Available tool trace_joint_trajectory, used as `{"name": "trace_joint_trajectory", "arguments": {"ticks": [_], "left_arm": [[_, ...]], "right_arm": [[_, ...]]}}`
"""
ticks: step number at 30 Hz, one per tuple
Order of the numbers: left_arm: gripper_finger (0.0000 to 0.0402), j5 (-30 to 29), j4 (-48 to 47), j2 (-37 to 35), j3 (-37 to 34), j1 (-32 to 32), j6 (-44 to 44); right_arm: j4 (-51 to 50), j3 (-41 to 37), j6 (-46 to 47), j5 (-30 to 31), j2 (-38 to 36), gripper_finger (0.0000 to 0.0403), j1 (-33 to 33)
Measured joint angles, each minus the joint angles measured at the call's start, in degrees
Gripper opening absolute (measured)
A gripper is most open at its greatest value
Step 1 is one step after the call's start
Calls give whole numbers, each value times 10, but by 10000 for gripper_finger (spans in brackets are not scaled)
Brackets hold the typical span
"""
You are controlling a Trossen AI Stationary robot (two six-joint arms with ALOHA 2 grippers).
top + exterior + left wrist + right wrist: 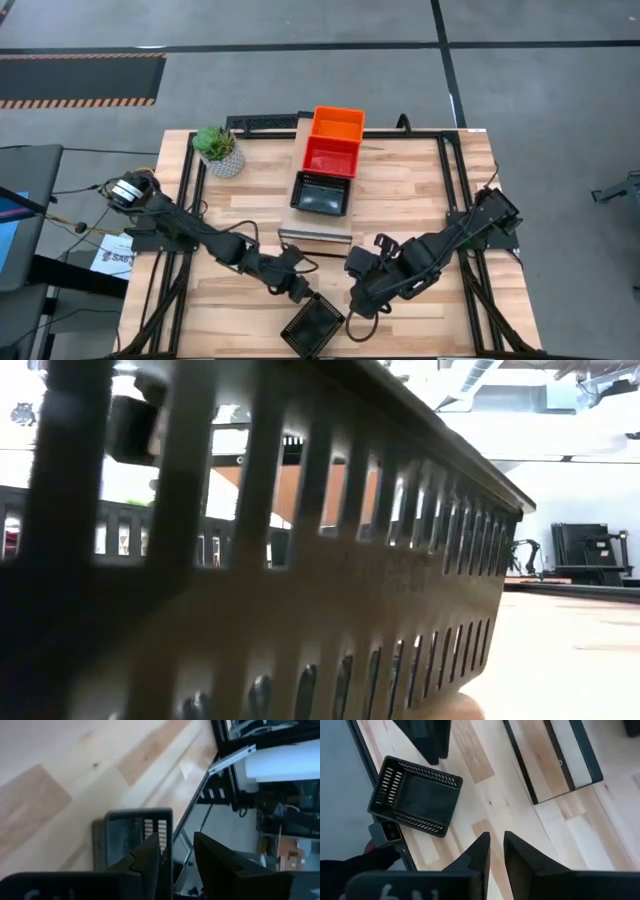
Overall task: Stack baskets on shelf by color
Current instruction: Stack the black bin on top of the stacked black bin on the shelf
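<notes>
An orange basket (338, 122), a red basket (331, 156) and a black basket (321, 193) sit in a row on the shelf (315, 235). Another black basket (312, 325) (415, 795) lies open side up on the table near its front edge and fills the low view (300, 590). My left gripper (297, 288) (176, 837) stands at this basket's far-left wall with a narrow gap between its fingers. My right gripper (358, 305) (496, 836) hangs over bare table to the basket's right, slightly open with nothing between its fingers. My left gripper comes at the near black basket slanting down from the table's left. The basket's wall (167, 835) shows in the gap right beside one finger (147, 857). I cannot tell whether the finger touches it. The basket lies on the table.
A potted plant (219, 150) stands at the table's far left. Dark metal frame bars (455, 180) run along the table's sides. A small camera (390, 832) sits at the front edge beside the near basket. Bare wood lies between the shelf and the front edge.
</notes>
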Motion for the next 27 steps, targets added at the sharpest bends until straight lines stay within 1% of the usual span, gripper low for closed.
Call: {"name": "trace_joint_trajectory", "arguments": {"ticks": [3, 5, 6, 9, 12, 14, 17, 19, 23, 27], "left_arm": [[109, -22, -35, -17, 0, -15, -16], [109, -14, -40, -25, 0, -23, -19], [109, 1, -41, -29, 0, -29, -13], [109, 34, -44, -40, 0, -60, -9], [109, 53, -53, -50, 0, -100, -30], [109, 52, -54, -54, 0, -130, -52], [109, 35, -55, -54, 0, -175, -90], [109, 14, -55, -54, 0, -204, -113], [109, -51, -60, -54, 0, -249, -160], [109, -116, -68, -54, 0, -282, -206]], "right_arm": [[15, -10, 1, 0, 0, 83, 0], [16, -12, -7, 0, 1, 84, 0], [22, -12, -23, 0, 0, 84, 0], [63, -12, -86, 1, 0, 84, 6], [152, -31, -163, -2, 0, 85, 4], [205, -41, -227, -8, 1, 87, -2], [314, -65, -306, -28, -1, 103, -16], [361, -85, -343, -53, 0, 121, -25], [460, -133, -400, -106, 0, 165, -36], [535, -184, -468, -115, 1, 195, -36]]}}
